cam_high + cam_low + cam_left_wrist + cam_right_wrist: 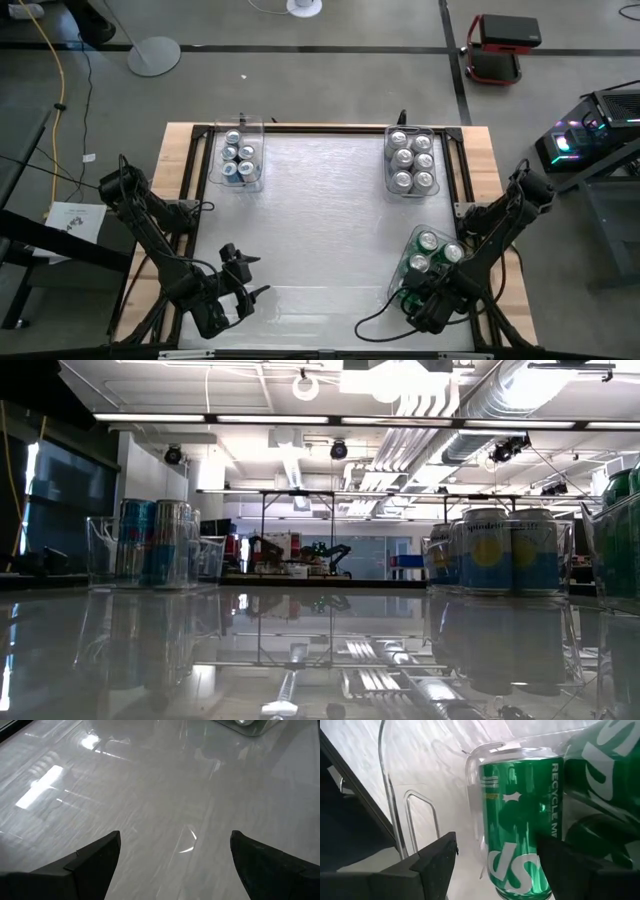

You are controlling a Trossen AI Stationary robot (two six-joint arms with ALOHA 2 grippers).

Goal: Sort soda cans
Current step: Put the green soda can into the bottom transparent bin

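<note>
Right gripper (495,857) partly open over green soda can (520,820) inside clear bin (425,262); left gripper (175,855) wide open, empty.

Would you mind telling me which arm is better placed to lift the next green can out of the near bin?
The right. Its gripper already straddles a green can inside the near bin, fingers on either side. The left gripper hangs open over bare table, far from any can.

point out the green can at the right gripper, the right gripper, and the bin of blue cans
green can (517,820), right wrist view, on its green side.
right gripper (495,862), right wrist view, midway between its fingertips.
bin of blue cans (259,152), high view, on its clear right wall.
</note>
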